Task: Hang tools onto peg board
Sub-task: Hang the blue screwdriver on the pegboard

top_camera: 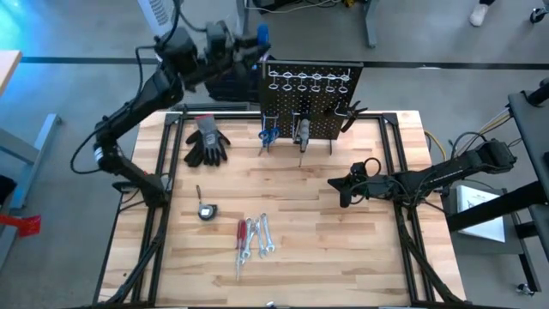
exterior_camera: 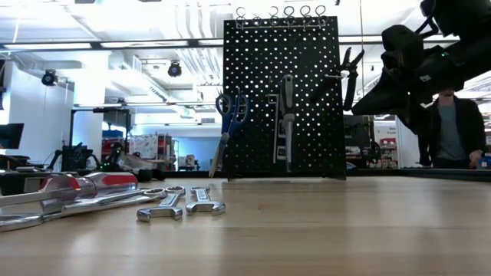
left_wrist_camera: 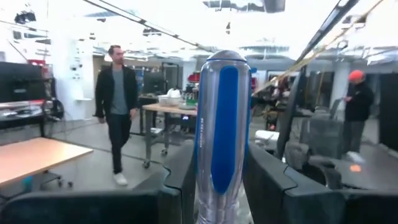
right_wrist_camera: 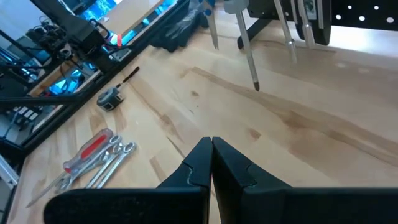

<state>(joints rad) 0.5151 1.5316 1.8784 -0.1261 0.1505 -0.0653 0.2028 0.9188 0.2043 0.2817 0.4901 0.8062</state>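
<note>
Left gripper [top_camera: 257,39] raised at far left above peg board [top_camera: 310,94], fingers [left_wrist_camera: 180,174] clamped on blue screwdriver [left_wrist_camera: 222,130], handle up, likely to drop its shaft through a top ring. Right gripper [top_camera: 336,184] low over bare table [top_camera: 343,266] at right, fingers pressed together, waiting. Scissors [exterior_camera: 228,123] already hung; red screwdriver [top_camera: 241,236] and wrenches [top_camera: 260,236] near (open room around them).

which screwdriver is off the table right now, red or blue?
The blue screwdriver: the left gripper holds it up behind the peg board. The red screwdriver lies on the table beside the wrenches.
</note>
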